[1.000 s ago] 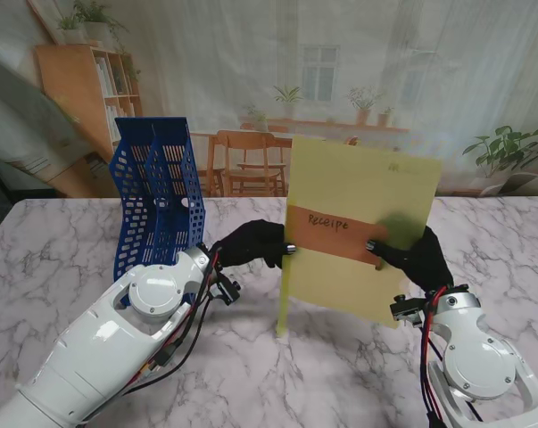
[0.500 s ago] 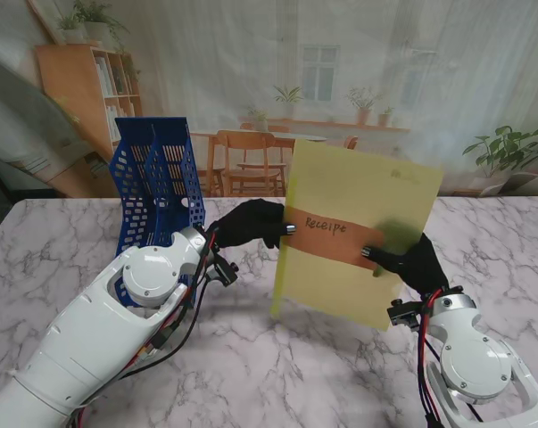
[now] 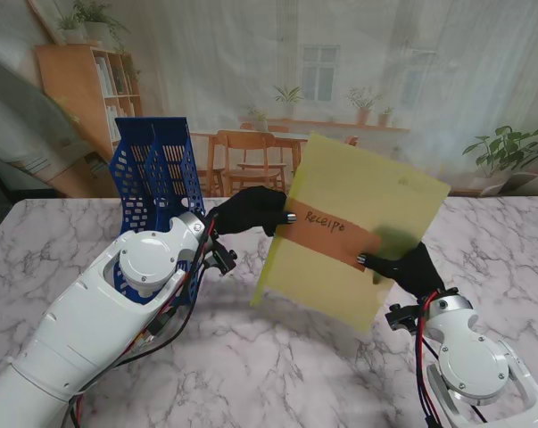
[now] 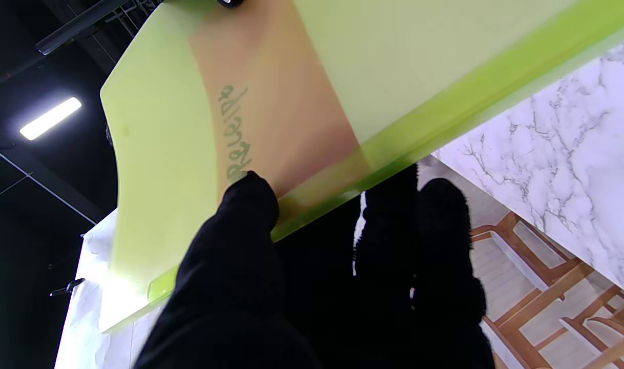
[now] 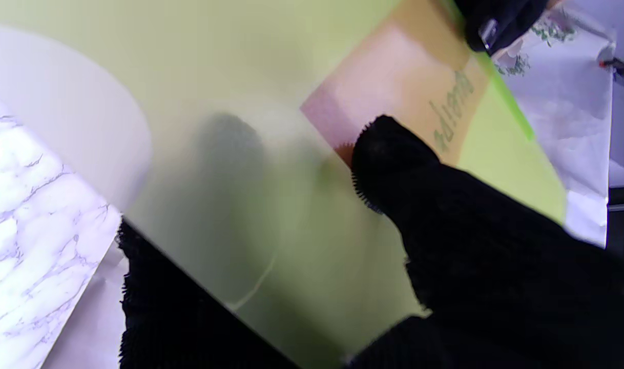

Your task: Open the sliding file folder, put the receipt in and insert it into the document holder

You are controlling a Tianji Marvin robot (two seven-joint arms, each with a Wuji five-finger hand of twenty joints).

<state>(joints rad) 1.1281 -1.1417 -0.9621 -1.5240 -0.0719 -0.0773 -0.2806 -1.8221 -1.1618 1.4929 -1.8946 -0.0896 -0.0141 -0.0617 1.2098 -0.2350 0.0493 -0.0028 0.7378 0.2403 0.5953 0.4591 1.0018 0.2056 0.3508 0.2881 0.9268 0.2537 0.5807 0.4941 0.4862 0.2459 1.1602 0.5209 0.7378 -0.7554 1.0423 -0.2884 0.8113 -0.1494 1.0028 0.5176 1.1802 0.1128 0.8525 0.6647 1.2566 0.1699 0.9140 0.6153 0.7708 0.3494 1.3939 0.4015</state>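
Tilting folder [image 3: 353, 234], now leaning right

The receipt [image 3: 331, 235] sits inside the folder [image 3: 358, 214], which is raised right of the document holder [image 3: 157, 192].

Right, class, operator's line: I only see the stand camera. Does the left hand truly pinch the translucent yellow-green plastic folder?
Observer: Yes. The left wrist view shows the left hand with its thumb on the translucent yellow-green plastic folder, by the writing on the orange paper receipt; other fingers wrap the green edge.
Operator: And the right hand?
Observer: The right hand presses its thumb at the receipt's end; its fingers back the sheet, shadowed through it.
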